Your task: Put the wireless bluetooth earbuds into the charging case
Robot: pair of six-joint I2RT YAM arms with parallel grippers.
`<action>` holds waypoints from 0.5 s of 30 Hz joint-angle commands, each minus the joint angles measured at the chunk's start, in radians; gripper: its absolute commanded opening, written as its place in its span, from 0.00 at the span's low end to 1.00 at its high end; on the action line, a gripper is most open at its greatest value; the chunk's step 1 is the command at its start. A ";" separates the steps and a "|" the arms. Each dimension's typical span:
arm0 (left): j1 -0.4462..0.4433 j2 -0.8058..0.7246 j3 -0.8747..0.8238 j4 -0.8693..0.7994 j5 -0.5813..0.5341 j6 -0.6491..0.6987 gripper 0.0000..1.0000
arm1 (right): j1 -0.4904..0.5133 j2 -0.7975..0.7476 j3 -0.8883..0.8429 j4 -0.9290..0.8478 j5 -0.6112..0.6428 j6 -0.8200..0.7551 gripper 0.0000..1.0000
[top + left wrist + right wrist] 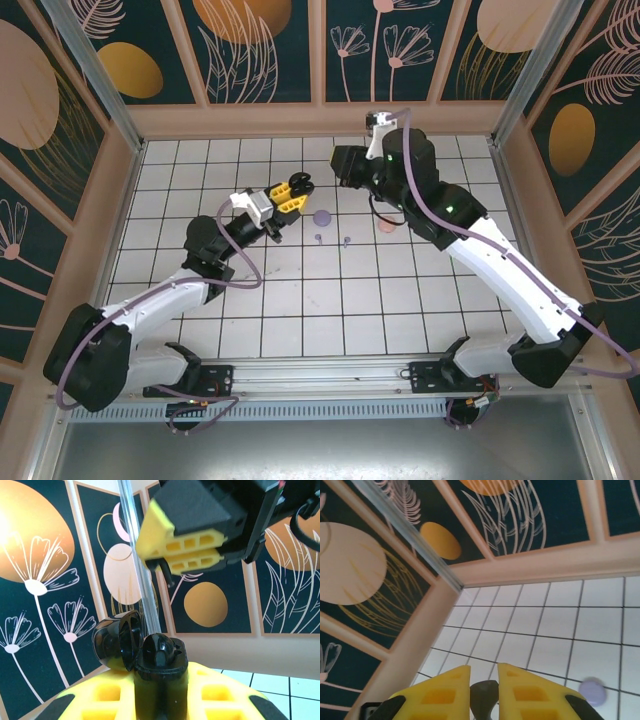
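Observation:
My left gripper (pixel 290 192) is shut on a black charging case (pixel 161 672), held upright between its yellow fingers above the table. The case's lid (pixel 116 641) hangs open to the left, and one black earbud (pixel 161 654) sits in the case. Just above the case hangs my right gripper (pixel 156 555), shut on a second black earbud (pixel 167 574) whose stem pokes down. In the right wrist view that dark earbud (pixel 485 697) is pinched between the yellow fingers (pixel 445 690). Two lilac earbuds (pixel 317 237) (pixel 346 240) lie on the tiles.
A round lilac case (pixel 321 215) (pixel 592 691) lies on the white grid just right of my left gripper. A pink case (pixel 387 226) peeks out from under the right arm (pixel 440 205). Wooden walls with painted panels close in the table.

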 commanded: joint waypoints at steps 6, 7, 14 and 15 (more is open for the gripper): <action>-0.010 0.037 0.060 0.074 0.024 -0.057 0.00 | 0.069 -0.044 -0.054 0.170 -0.054 -0.039 0.17; -0.010 0.040 0.063 0.079 0.025 -0.062 0.00 | 0.074 -0.049 -0.065 0.184 -0.054 -0.041 0.18; -0.010 0.051 0.076 0.095 0.028 -0.081 0.00 | 0.104 -0.058 -0.129 0.232 -0.018 -0.036 0.17; -0.010 0.050 0.078 0.095 0.029 -0.081 0.00 | 0.105 -0.056 -0.131 0.234 -0.018 -0.035 0.17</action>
